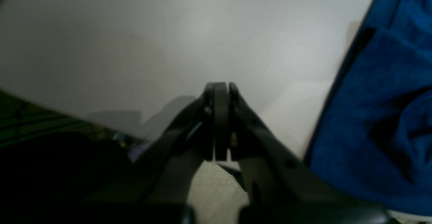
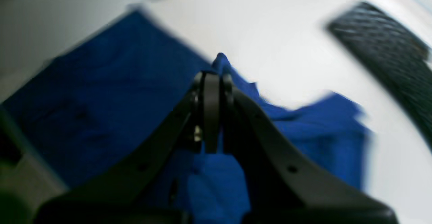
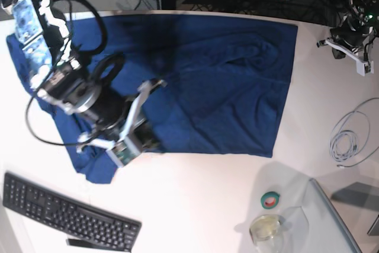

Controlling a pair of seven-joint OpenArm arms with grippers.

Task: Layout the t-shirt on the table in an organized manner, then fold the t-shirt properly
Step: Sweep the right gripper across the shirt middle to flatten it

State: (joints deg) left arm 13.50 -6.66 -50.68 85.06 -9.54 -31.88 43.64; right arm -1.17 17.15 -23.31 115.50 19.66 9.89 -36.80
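Pinching the t-shirt to spread it

Our right gripper (image 2: 213, 82) clamps the t-shirt (image 3: 225, 81) fabric; our left gripper (image 1: 221, 92) is closed, empty, above the table (image 1: 135, 42).

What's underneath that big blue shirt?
The t-shirt lies spread on the white table, which shows bare all around it. Whatever may sit beneath the cloth is covered. The right gripper is shut on a fold of the shirt, hiding the patch below.
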